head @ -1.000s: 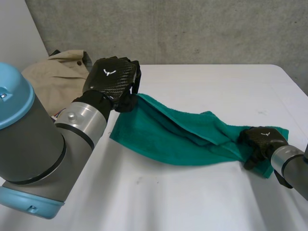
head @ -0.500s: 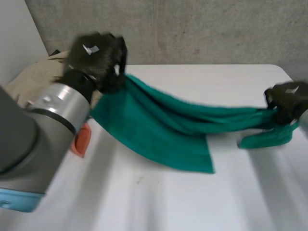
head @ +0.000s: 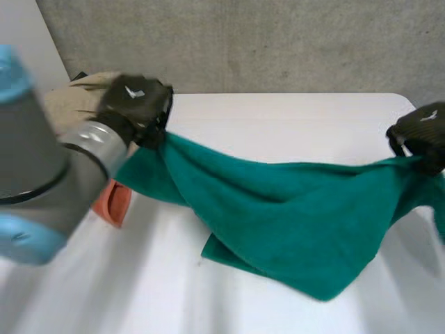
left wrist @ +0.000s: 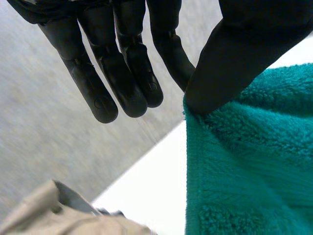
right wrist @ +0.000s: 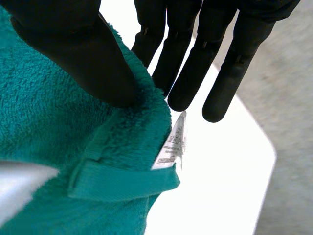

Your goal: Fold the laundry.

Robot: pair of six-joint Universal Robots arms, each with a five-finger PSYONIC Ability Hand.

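Head view: at the far left a beige garment [head: 73, 97] lies heaped on the tabletop [head: 292, 115], with an orange object [head: 115, 203] just in front of it, where it was half a second ago. The left robot hand [head: 135, 104] has dropped slightly and pinches one corner of the green towel [head: 292, 216]; its wrist view shows the thumb pressing the terry against a straight finger. Earlier the towel hung slack, bunched narrow toward the right hand. It now hangs between the hands as a broad sheet, its upper edge sagging a little and its lower part resting on the tabletop with a flap tucked under. The right robot hand [head: 421, 136] sits about where it was, thumb and fingers pinching the hemmed corner beside the white care label [right wrist: 173, 142]. Bare tabletop lies behind the towel up to the far edge, and in front of it.
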